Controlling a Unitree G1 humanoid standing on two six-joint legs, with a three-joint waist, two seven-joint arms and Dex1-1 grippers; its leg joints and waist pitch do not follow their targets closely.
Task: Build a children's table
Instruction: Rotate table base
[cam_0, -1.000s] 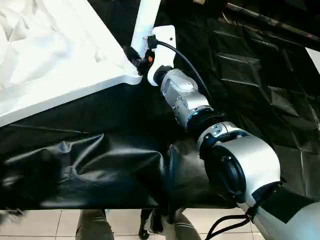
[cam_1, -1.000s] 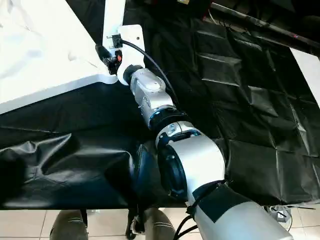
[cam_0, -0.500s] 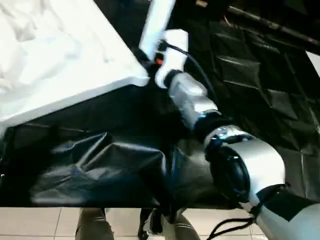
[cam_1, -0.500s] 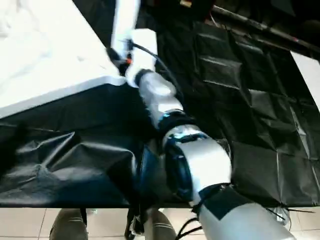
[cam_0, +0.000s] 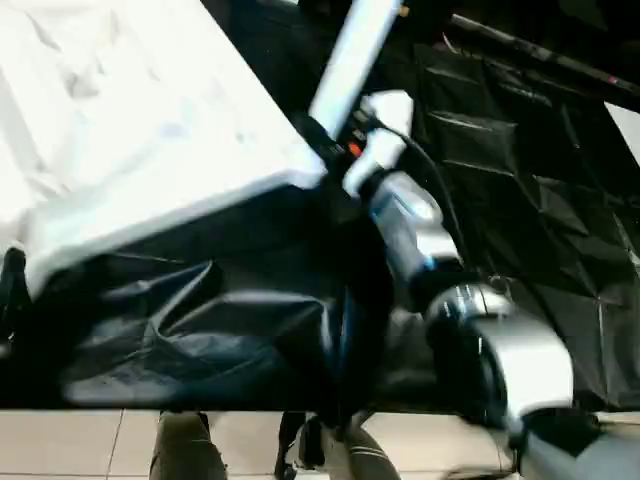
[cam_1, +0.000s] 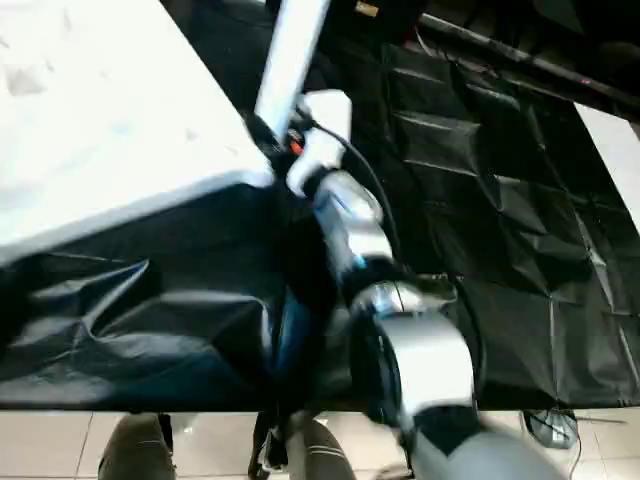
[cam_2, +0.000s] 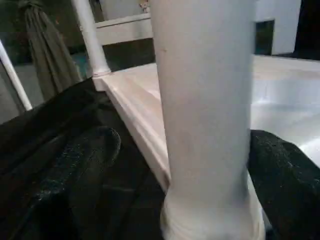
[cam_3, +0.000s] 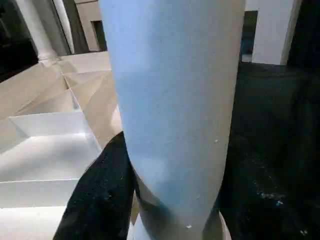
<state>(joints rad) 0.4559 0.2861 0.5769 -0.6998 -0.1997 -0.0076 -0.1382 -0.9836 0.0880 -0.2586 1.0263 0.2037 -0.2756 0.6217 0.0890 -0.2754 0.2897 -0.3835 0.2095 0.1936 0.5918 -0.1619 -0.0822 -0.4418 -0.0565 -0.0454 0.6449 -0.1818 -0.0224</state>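
The right gripper clasped a white leg at the tabletop's corner; motion blur hid its fingertips.

The left gripper stood wide around another leg.

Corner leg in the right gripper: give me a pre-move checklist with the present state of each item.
1. Right gripper closed on the leg near its base: ok, a black finger lies against the tube.
2. Leg standing at the table top's near corner: ok.
3. Leg fully seated in its socket: cannot tell, the joint is hidden behind the gripper.
4. Left gripper free of its own leg: ok, fingers spread wide on either side of the tube.
5. That leg standing in its collar: ok.
6. Top flat on the black cloth: cannot tell.
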